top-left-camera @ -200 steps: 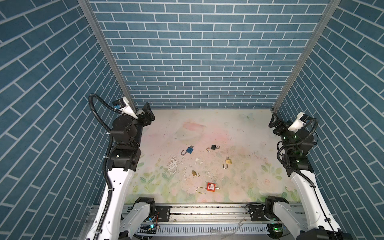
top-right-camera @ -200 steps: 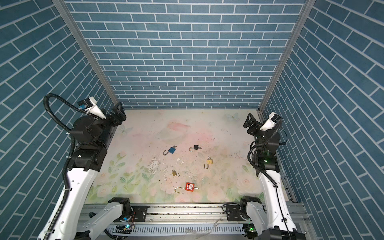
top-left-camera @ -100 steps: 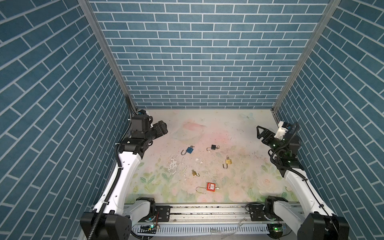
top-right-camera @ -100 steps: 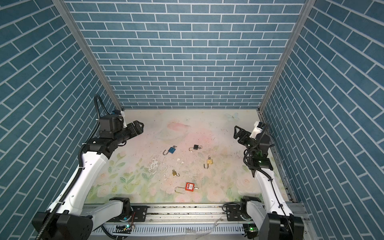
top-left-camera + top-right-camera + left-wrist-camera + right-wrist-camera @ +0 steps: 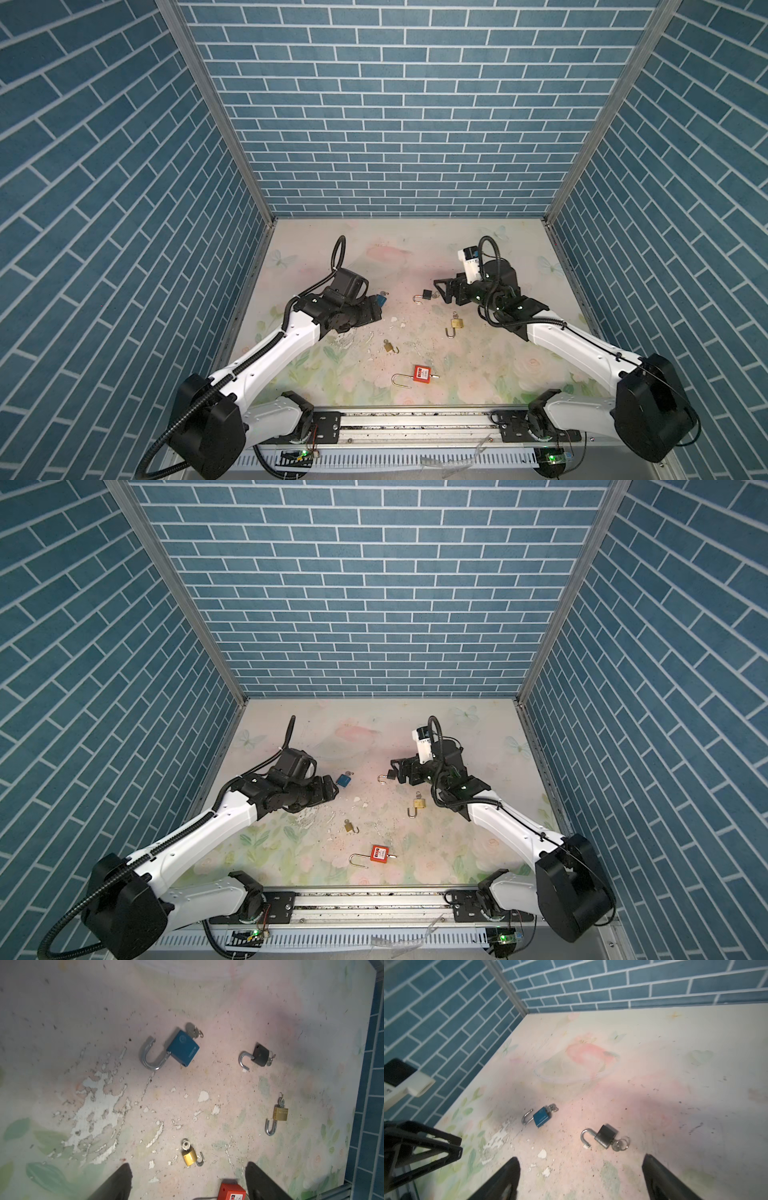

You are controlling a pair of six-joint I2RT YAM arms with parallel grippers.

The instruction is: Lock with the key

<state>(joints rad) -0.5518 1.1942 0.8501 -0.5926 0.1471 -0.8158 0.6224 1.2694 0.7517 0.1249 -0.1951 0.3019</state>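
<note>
Several padlocks lie on the table with shackles swung open and keys in their bodies. My left gripper [image 5: 372, 311] [image 5: 188, 1168] is open and empty, low beside the blue padlock [image 5: 344, 779] [image 5: 182, 1048], whose key [image 5: 193, 1031] sticks out. In both top views my right gripper [image 5: 397, 771] [image 5: 581, 1159], open and empty too, hovers right next to the black padlock [image 5: 427, 294] [image 5: 606, 1135] with its key ring [image 5: 619, 1145]. In the left wrist view the small brass padlock [image 5: 189, 1156] lies just ahead of the fingertips.
A brass padlock [image 5: 456, 323] lies right of centre and a red padlock [image 5: 421, 373] nearer the front rail [image 5: 415, 419]. Blue brick walls [image 5: 395, 124] close in three sides. The table cover is flaked [image 5: 97, 1105] near the left gripper.
Both arms have come down from raised poses by the side walls toward the middle of the table. The padlocks lie where they were. Both grippers stay open.
</note>
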